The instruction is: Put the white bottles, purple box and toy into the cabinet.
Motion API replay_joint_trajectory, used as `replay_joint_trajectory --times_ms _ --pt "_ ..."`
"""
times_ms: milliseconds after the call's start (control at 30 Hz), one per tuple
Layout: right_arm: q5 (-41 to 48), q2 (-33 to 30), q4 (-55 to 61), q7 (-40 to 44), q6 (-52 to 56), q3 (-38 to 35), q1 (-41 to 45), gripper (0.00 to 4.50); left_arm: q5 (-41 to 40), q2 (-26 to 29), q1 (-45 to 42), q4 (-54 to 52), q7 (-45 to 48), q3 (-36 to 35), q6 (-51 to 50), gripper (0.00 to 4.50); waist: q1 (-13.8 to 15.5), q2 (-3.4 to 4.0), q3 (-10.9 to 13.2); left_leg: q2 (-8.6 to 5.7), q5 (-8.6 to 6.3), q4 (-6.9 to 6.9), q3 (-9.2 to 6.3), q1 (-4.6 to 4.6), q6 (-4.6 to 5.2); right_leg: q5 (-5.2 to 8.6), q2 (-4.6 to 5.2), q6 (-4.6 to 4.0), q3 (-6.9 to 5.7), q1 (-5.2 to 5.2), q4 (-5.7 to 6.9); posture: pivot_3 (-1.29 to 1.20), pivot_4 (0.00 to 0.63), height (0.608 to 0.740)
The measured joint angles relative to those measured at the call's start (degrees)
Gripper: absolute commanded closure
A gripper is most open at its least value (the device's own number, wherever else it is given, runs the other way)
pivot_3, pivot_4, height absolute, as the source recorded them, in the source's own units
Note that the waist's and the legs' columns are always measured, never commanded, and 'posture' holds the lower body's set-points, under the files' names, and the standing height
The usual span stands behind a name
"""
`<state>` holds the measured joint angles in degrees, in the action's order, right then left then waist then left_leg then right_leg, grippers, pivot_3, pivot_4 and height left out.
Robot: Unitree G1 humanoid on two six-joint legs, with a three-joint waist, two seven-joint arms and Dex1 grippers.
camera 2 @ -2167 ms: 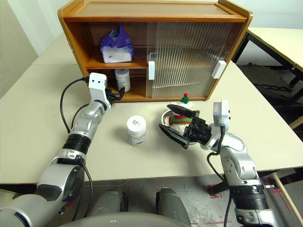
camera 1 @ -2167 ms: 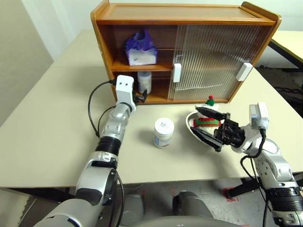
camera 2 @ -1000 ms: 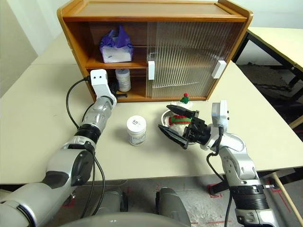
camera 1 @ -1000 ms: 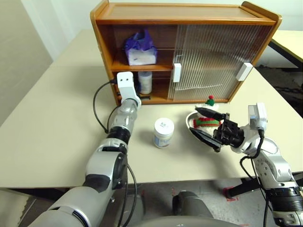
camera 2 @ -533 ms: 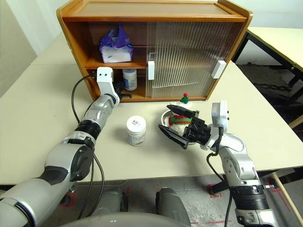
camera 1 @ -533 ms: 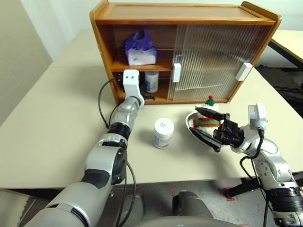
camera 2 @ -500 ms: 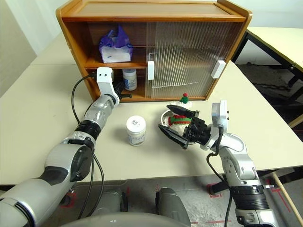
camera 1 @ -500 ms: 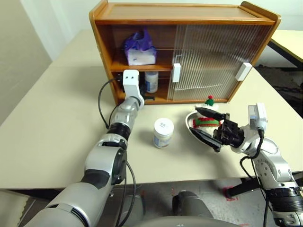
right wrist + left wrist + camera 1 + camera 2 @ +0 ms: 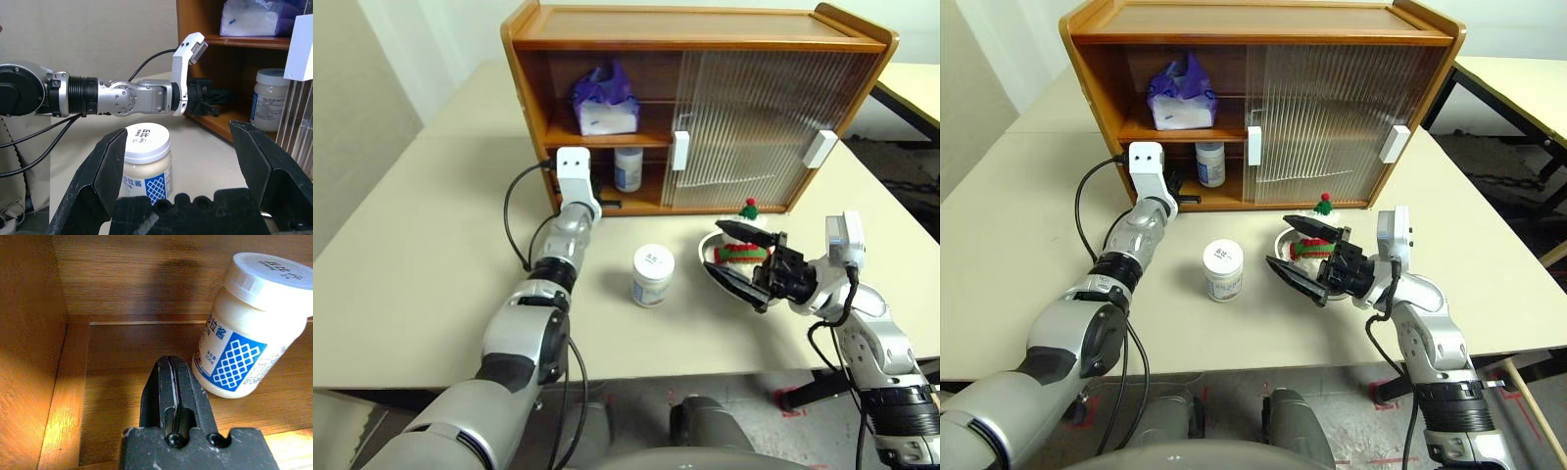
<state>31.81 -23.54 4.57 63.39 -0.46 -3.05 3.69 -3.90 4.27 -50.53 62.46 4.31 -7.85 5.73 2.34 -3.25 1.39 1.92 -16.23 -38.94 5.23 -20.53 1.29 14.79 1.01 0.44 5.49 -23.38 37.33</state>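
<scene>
The cabinet stands at the back of the table, its left half open. The purple box lies on its upper shelf. One white bottle stands in the lower compartment; in the left wrist view this bottle is beside my shut fingers, apart from them. My left gripper is at the mouth of that compartment, holding nothing. The second white bottle stands on the table. The toy sits in a steel bowl. My right gripper hovers open just in front of it.
The steel bowl rests on the table below the cabinet's shut ribbed doors. A black cable loops from my left wrist over the table. A second table stands at the far right.
The bottle in the lower compartment has shifted a little to the right. My shut left gripper pushed in toward it and has drawn back slightly. The right arm has not moved.
</scene>
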Motion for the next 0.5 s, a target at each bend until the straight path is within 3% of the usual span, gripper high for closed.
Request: replay_joint_trajectory --times_ms 500 --pt "0.00 -0.09 1.36 -1.79 0.00 -0.02 -1.00 0.00 1.93 -0.20 -5.27 7.81 2.84 0.61 1.45 4.49 -1.49 -0.01 0.00 -0.03 0.00 0.00 0.00 0.00 0.00 0.06 0.00 0.11 0.00 0.00 0.01 0.04 0.000 0.740"
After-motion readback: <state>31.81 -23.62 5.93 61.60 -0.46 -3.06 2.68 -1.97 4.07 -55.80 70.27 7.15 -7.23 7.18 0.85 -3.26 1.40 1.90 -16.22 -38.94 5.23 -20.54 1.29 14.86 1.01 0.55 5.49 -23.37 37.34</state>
